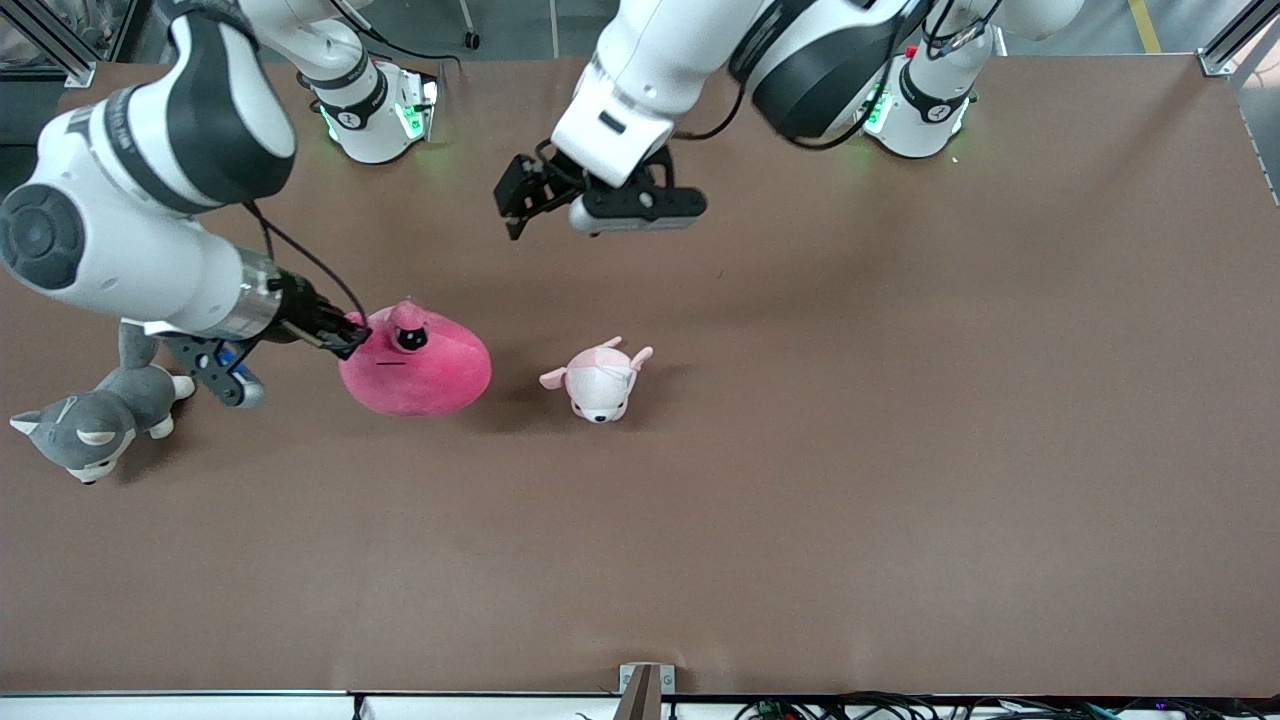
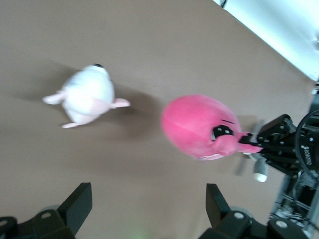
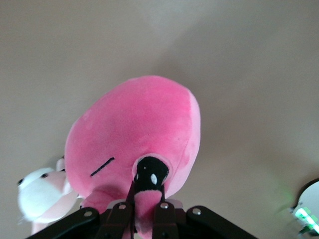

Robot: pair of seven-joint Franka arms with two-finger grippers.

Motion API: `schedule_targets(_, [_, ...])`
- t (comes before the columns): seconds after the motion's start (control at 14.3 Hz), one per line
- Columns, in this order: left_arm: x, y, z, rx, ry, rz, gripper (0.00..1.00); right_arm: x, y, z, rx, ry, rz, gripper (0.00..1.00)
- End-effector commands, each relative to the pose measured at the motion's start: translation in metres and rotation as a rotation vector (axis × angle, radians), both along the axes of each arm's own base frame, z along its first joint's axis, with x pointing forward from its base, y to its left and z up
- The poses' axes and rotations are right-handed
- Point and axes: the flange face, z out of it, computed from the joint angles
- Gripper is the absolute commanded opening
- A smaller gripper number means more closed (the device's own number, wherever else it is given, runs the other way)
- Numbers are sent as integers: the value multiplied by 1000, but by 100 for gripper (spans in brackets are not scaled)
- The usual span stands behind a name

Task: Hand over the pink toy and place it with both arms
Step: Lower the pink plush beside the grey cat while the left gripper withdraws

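The pink toy (image 1: 415, 362) is a round hot-pink plush with a dark eye, held in the air toward the right arm's end of the table. My right gripper (image 1: 347, 336) is shut on a small pink bump at the toy's edge, seen close in the right wrist view (image 3: 144, 214) with the toy (image 3: 139, 129) in front of it. The toy hangs well above the table. My left gripper (image 1: 512, 215) is open and empty in the air above the table. Its wrist view shows its spread fingers (image 2: 79, 204), the toy (image 2: 199, 127) and the right gripper (image 2: 251, 145).
A small pale pink-and-white plush (image 1: 600, 380) lies beside the pink toy, toward the left arm's end; it shows in the left wrist view (image 2: 87, 94). A grey-and-white dog plush (image 1: 90, 425) lies under the right arm at the table's end. The brown table (image 1: 850, 450) is otherwise bare.
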Motion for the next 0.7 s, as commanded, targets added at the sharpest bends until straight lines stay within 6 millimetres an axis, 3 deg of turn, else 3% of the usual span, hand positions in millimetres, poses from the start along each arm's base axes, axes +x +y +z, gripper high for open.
schedule_targets(0.0, [-11,37,30,76,-14,-54,100,-8,-52,-32,39,13,32,0])
schedule_targets(0.35, [-2,142,80,209,-30,-227,100,-22,-135,-88,79,1,82,0])
schedule_targets(0.63, [-9,208,101,281,-29,-308,100,-40,-178,-126,106,-2,111,1])
